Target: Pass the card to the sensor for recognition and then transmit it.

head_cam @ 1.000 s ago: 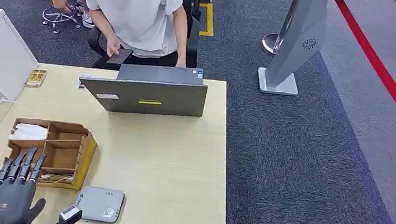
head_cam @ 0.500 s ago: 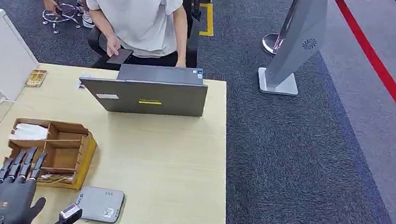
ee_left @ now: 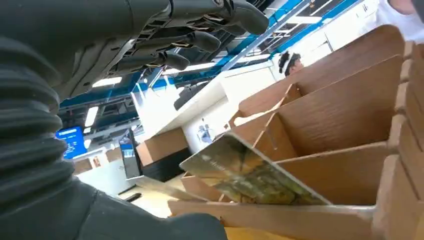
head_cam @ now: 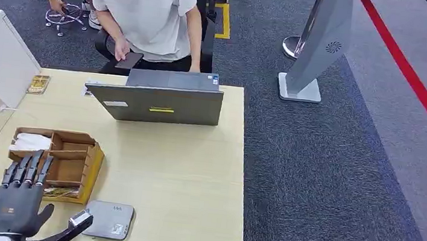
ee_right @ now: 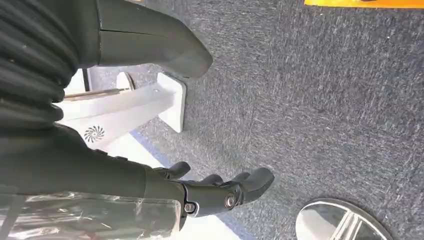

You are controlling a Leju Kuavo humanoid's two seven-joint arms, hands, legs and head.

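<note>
At seven o'clock on the pale wooden table [head_cam: 179, 183], the left hand [head_cam: 15, 207] hovers with fingers straight and apart, holding nothing, its fingertips [head_cam: 29, 163] over the near edge of the wooden organizer box [head_cam: 79, 163]. The card [ee_left: 250, 172] leans tilted in the nearest slot of that box, printed face up, with the hand just beside it and not touching. A grey flat sensor [head_cam: 107, 219] lies on the table at four o'clock from the box, close to its corner. At twelve o'clock on the table an open laptop [head_cam: 159, 99] stands with its lid back toward the robot. Behind it sits a person in a white shirt [head_cam: 145, 9] holding a dark phone [head_cam: 128, 60]. Right hand [ee_right: 220, 192] hangs over grey carpet [ee_right: 320, 100], fingers loosely curled and apart, nothing in it. A white stand [head_cam: 323, 42] rises from the carpet at two o'clock.
</note>
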